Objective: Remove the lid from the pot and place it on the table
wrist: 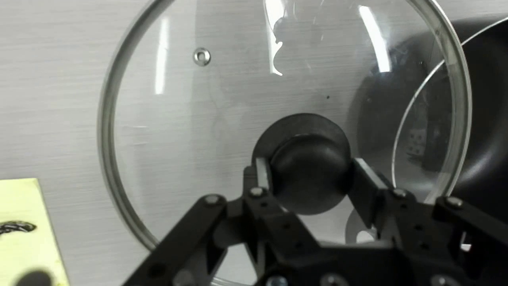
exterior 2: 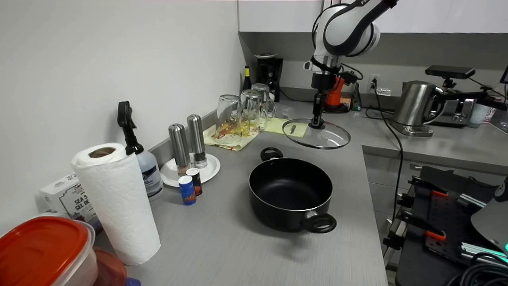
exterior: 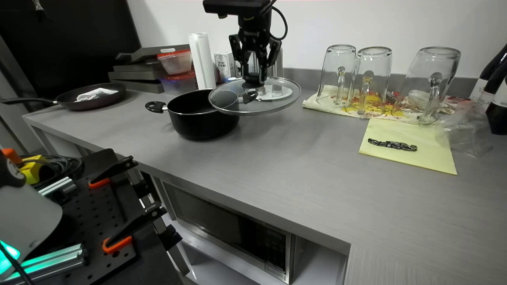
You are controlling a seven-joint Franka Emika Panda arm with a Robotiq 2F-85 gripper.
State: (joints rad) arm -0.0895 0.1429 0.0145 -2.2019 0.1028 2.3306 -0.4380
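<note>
The lid, round clear glass with a metal rim and black knob, hangs in the air above the table. It shows in both exterior views and in the wrist view, slightly tilted. My gripper is shut on the lid's knob, one finger on each side. The open black pot stands upright on the table, beside and below the lid. In the wrist view, part of the pot shows at the right, partly through the glass.
Upside-down glass jars stand on a cloth near the wall. A yellow sheet with a small dark object lies in front of them. A paper towel roll, metal mills and a frying pan are also on the table.
</note>
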